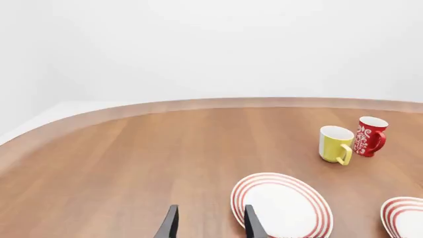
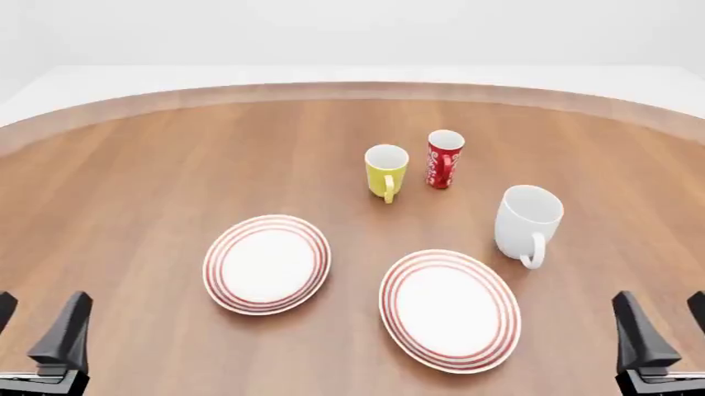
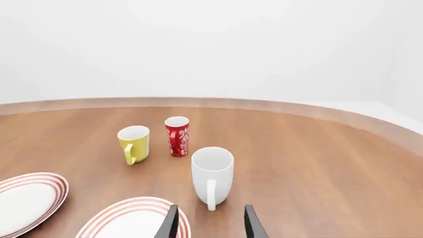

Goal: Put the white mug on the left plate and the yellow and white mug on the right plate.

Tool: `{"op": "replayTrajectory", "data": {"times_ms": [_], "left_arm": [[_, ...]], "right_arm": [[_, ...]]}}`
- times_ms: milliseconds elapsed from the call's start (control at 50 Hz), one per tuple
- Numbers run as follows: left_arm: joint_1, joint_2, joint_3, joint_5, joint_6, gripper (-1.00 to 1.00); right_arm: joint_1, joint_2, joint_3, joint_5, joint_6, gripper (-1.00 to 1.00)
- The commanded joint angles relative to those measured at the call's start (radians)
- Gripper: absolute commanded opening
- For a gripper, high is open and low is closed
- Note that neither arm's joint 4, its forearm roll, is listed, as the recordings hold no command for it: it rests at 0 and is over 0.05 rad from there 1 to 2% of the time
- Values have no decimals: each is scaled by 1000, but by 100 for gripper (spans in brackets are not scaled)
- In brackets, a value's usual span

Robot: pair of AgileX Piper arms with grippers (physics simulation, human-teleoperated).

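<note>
Black, wedge-shaped fingers of the left gripper [image 2: 39,330] and the right gripper [image 2: 659,328] fill the bottom corners of the front view, each pair spread apart around nothing.

Just beyond them lie two flat, glossy discs ringed in thin red: the left plate [image 2: 267,264] at lower centre-left, the right plate [image 2: 450,308] at lower centre-right, near each other but apart. Upright at right of centre stands the white mug [image 2: 527,221], a smooth ceramic cylinder, its loop handle facing the camera. Higher, near mid-frame, sits the smaller yellow and white mug [image 2: 385,171], and close beside it a red cup [image 2: 444,158] with white patterning; a handle seems to show in the left wrist view.

All rest on a round wooden table [image 2: 144,181] of warm brown grain with a paler rim, against plain white walls.
</note>
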State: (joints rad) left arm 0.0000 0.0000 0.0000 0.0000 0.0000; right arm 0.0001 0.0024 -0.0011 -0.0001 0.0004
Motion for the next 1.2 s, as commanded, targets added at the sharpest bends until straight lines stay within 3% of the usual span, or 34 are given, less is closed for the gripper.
{"op": "replayTrajectory", "data": {"times_ms": [20,300,460,840,1200], "left_arm": [[0,0,0,0,0,100],[0,0,0,0,0,100],[0,0,0,0,0,100],[0,0,0,0,0,100],[0,0,0,0,0,100]], "right_arm": [[-2,4,-3,2,3,100],[-4,3,-6,6,-1,100],[2,65,-9,-42,-1,100],[31,396,-5,-355,-8,100],[41,625,-27,-546,-5,100]]}}
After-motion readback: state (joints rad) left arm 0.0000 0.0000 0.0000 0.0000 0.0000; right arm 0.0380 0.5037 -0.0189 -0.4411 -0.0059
